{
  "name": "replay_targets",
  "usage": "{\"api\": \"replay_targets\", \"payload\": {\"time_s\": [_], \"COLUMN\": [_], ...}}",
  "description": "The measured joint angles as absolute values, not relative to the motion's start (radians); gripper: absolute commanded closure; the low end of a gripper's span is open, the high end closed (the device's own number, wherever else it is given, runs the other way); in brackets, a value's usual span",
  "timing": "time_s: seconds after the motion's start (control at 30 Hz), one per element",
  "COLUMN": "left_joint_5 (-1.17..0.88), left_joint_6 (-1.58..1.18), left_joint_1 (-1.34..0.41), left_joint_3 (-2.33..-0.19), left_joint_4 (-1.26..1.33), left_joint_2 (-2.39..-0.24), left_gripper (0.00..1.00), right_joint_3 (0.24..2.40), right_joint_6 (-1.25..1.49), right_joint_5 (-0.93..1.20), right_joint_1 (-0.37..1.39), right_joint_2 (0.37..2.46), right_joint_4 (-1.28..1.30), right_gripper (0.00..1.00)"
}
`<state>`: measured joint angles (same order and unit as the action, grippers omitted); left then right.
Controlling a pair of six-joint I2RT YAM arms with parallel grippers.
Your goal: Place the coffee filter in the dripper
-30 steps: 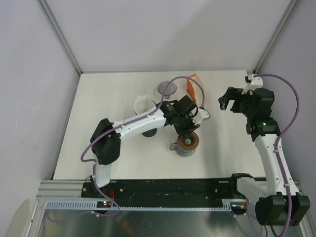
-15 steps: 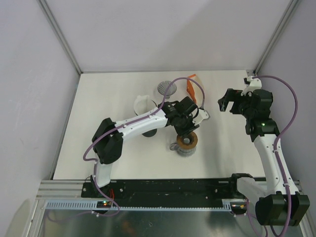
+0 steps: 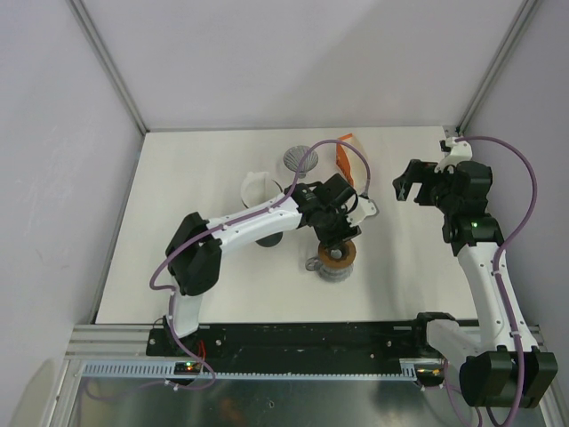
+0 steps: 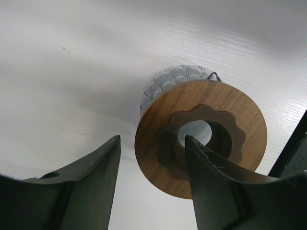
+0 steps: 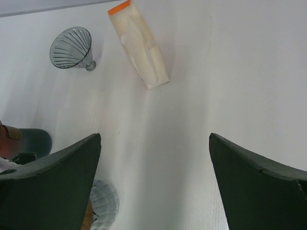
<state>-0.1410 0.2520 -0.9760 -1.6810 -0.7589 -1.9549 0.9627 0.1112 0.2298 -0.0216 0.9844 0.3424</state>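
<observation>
A glass dripper with a wooden collar (image 3: 338, 261) stands on the table. In the left wrist view its collar (image 4: 220, 110) faces me, with the ribbed glass cone (image 4: 177, 76) behind it. My left gripper (image 3: 339, 240) hangs right over it, open. One finger (image 4: 211, 191) crosses in front of the collar's hole; the other (image 4: 91, 182) stands clear of the rim. A clear bag of pale coffee filters with an orange top (image 5: 139, 45) lies at the back (image 3: 345, 157). My right gripper (image 3: 409, 189) is open and empty, off to the right.
A second, all-glass dripper (image 3: 300, 158) lies on its side near the back (image 5: 72, 47). A white cup-like thing (image 3: 257, 185) and a dark teal vessel (image 3: 267, 238) sit under the left arm. Grey walls close in the table on three sides.
The left gripper's jaws have spread apart at the wooden-collared dripper, which has shifted very slightly. The right arm has not moved.
</observation>
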Motion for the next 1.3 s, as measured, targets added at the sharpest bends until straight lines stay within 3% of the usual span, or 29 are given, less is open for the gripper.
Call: {"api": "replay_targets", "payload": {"time_s": [0.2,0.53,0.7,1.0,1.3], "left_joint_5": [-0.143,-0.160,-0.164,-0.134,-0.131], "left_joint_6": [0.275,0.298,0.291,0.243,0.192], "left_joint_1": [-0.976,-0.958,-0.850,-0.515,-0.243], "left_joint_3": [-1.681,-1.731,-1.769,-1.745,-1.591], "left_joint_4": [-0.759,-0.758,-0.750,-0.730,-0.679], "left_joint_2": [-1.934,-1.751,-1.638,-1.466,-1.365], "left_gripper": [0.25,0.23,0.22,0.20,0.21], "right_joint_3": [0.963,0.962,0.966,1.185,1.620], "right_joint_6": [0.111,0.166,0.229,0.211,0.176], "right_joint_5": [0.237,0.280,0.318,0.273,0.155], "right_joint_1": [-0.022,-0.033,-0.025,0.224,0.378], "right_joint_2": [0.984,1.020,1.087,1.423,1.890], "right_joint_4": [0.342,0.268,0.142,0.072,0.171], "right_gripper": [0.01,0.01,0.01,0.01,0.14]}}
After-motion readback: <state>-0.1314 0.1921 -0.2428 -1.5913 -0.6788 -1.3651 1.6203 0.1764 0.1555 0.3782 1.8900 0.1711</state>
